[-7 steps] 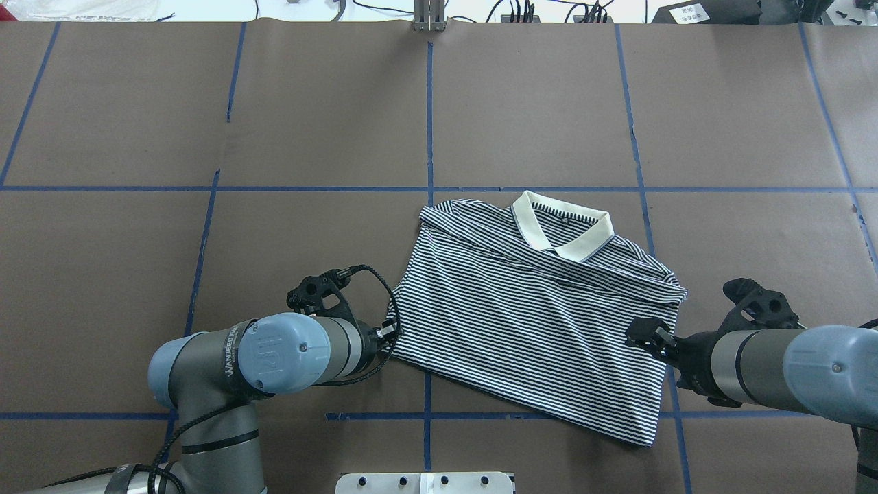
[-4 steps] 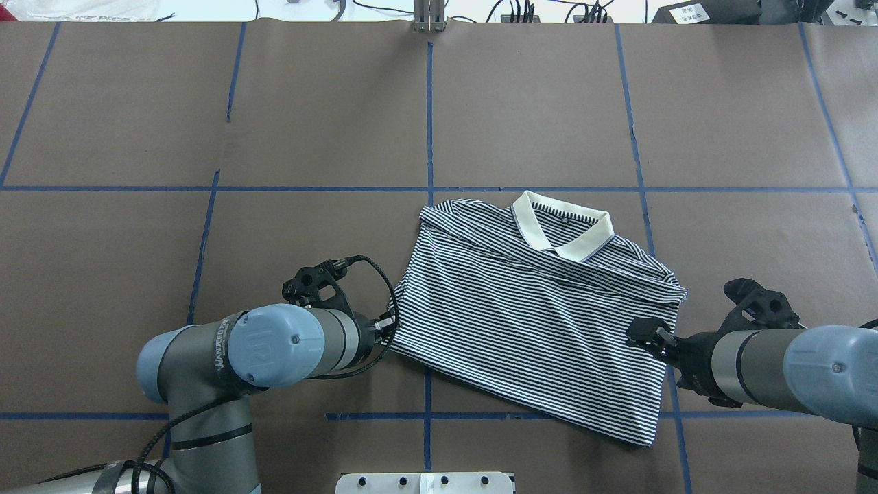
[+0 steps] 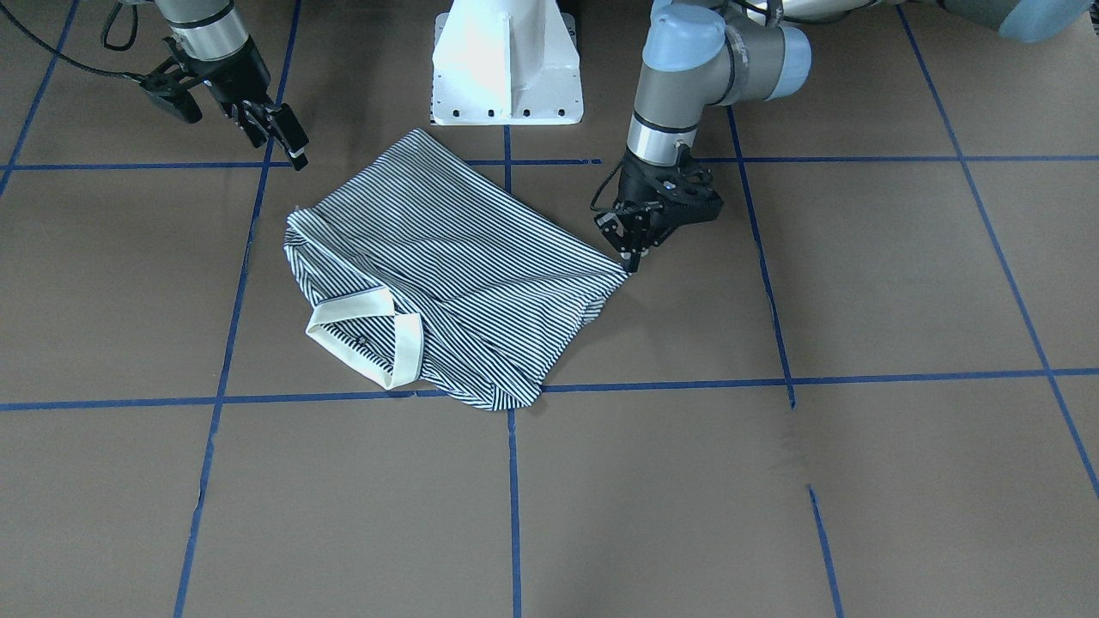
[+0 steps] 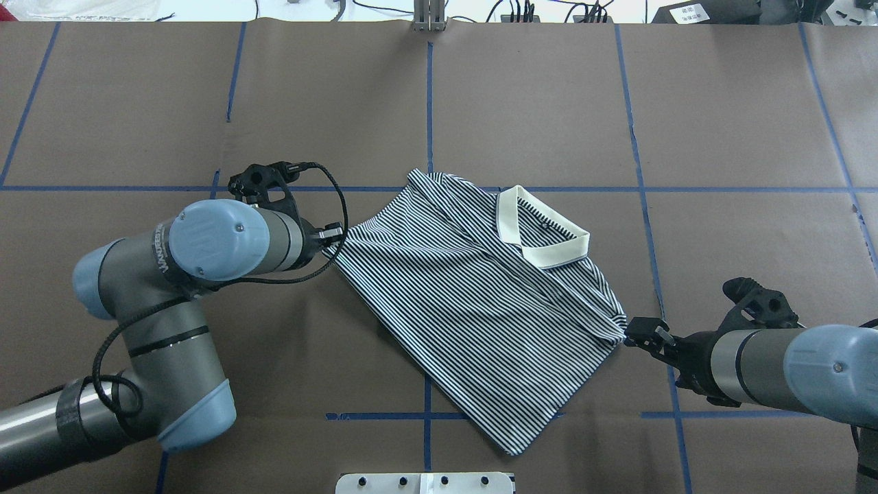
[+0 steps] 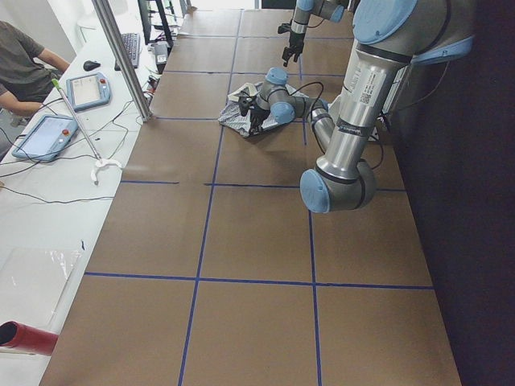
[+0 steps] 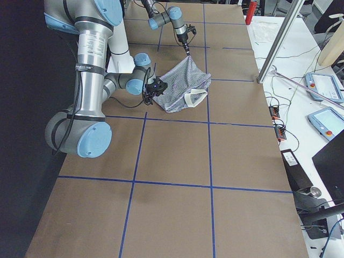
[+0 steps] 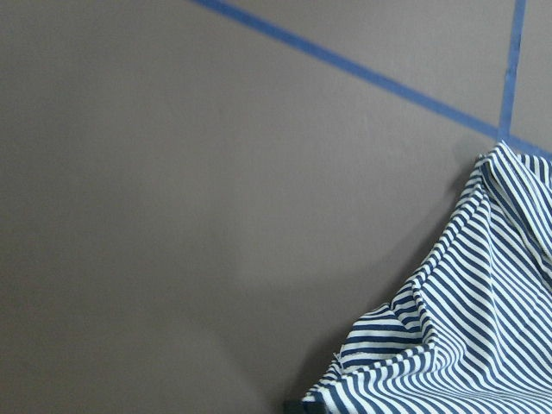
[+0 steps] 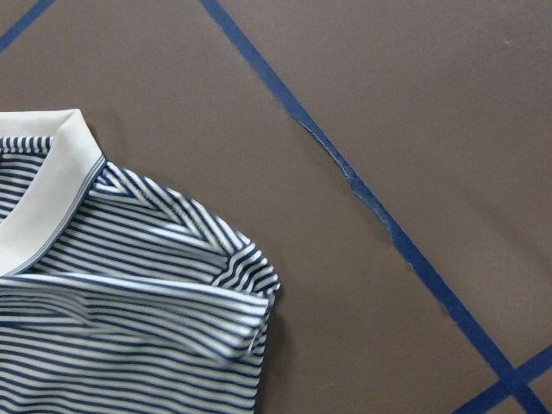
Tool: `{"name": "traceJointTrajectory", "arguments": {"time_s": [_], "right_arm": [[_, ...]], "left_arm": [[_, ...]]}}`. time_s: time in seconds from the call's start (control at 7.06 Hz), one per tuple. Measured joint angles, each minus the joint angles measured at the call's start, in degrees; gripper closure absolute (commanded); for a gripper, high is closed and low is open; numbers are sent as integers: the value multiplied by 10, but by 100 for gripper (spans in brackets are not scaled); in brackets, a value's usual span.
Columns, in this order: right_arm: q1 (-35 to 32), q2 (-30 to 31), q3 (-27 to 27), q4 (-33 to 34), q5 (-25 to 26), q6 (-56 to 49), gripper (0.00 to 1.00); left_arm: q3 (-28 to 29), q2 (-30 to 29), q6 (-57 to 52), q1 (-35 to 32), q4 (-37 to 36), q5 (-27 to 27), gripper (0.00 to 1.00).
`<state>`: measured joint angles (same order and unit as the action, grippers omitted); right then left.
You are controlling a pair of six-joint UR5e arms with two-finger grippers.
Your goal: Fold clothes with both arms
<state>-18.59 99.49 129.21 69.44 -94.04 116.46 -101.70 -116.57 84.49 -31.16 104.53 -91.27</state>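
The striped polo shirt [image 4: 473, 302] lies skewed on the brown table, its cream collar [image 4: 538, 230] toward the far side. My left gripper [image 4: 334, 237] is shut on the shirt's left corner [image 3: 620, 268], and that cloth bunches at the bottom right of the left wrist view [image 7: 466, 328]. My right gripper [image 4: 643, 333] stands open just off the shirt's right edge, a little above the table [image 3: 288, 142], holding nothing. The right wrist view shows the folded shoulder [image 8: 172, 293] and collar [image 8: 43, 198].
Blue tape lines [image 4: 429, 110] grid the brown table cover. The white pedestal base [image 3: 506, 60] stands at the near edge. A metal post [image 4: 429, 17] is at the far edge. A desk with tablets [image 5: 88, 88] and a seated person [image 5: 24, 64] lies beyond it.
My left gripper has moved away from the robot and to the left, dragging the shirt's corner. The shirt turned and slid left, out from under my right gripper, which stayed put.
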Motion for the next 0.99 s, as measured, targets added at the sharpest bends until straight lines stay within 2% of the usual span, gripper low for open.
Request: {"name": "traceJointTrajectory", "arguments": {"time_s": [0.14, 0.28, 0.42, 0.57, 0.71, 0.85, 0.99], "right_arm": [[-3, -3, 1, 0, 0, 0, 0], [-5, -11, 1, 0, 0, 0, 0], [-8, -19, 0, 0, 0, 0, 0], [-12, -29, -2, 0, 0, 0, 0], [-17, -43, -4, 0, 2, 0, 0], [-20, -71, -13, 0, 10, 0, 0], [-23, -125, -43, 3, 23, -1, 0]], "left_arm": [[65, -15, -35, -41, 55, 0, 100], [170, -57, -56, -78, 130, 0, 100], [288, -117, -74, -109, 196, 0, 89], [378, -165, -100, -136, 244, 0, 72], [415, -180, -119, -151, 267, -1, 71], [404, -166, -128, -157, 275, -3, 68], [337, -119, -131, -158, 275, -18, 64]]}}
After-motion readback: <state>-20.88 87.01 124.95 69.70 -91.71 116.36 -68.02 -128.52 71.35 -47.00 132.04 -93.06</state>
